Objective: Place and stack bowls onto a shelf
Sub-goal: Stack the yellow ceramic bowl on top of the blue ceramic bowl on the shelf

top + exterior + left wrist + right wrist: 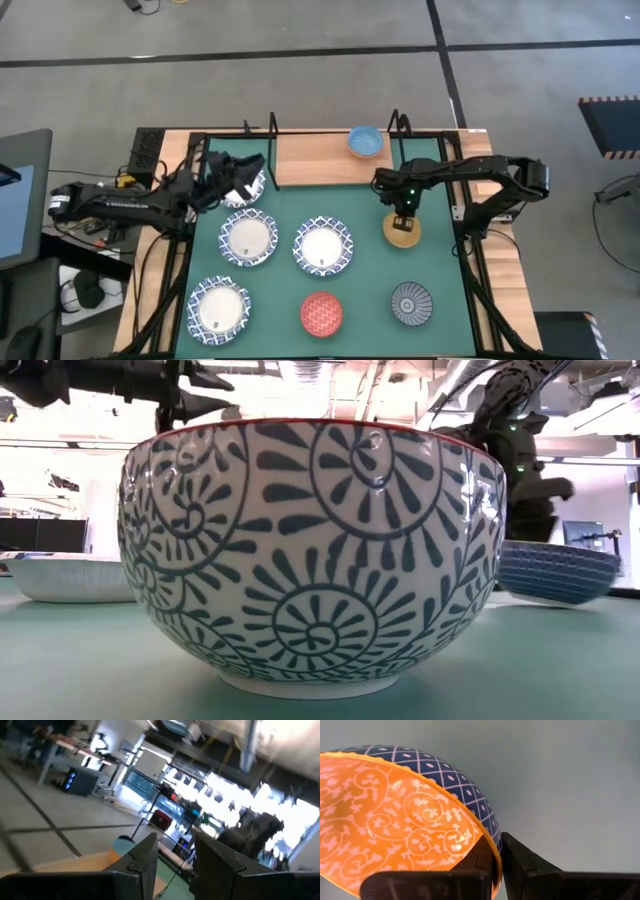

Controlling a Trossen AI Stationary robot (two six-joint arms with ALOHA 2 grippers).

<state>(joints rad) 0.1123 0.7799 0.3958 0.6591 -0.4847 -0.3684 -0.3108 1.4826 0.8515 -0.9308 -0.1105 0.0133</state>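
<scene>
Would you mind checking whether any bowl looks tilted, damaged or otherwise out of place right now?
Nothing looks broken or spilled. The yellow-orange bowl sits tilted in the right wrist view, its rim pinched by the right gripper. The light blue bowl rests alone on the shelf; the left gripper overlaps a white bowl.

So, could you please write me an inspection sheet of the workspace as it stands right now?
Surface: green mat on a wooden table.
Job's things: light blue bowl on the shelf; yellow-orange bowl, red bowl, grey striped bowl and three blue-rimmed white bowls on the mat; a fourth partly under the left arm.
Clutter: nothing seen.
Grippers: right gripper has its fingers shut on the yellow-orange bowl's rim; left gripper hovers by the shelf's left end, fingers apart, empty.
Cables: black leads and a power strip left of the table.
Surroundings: grey floor, lab benches behind.
</scene>
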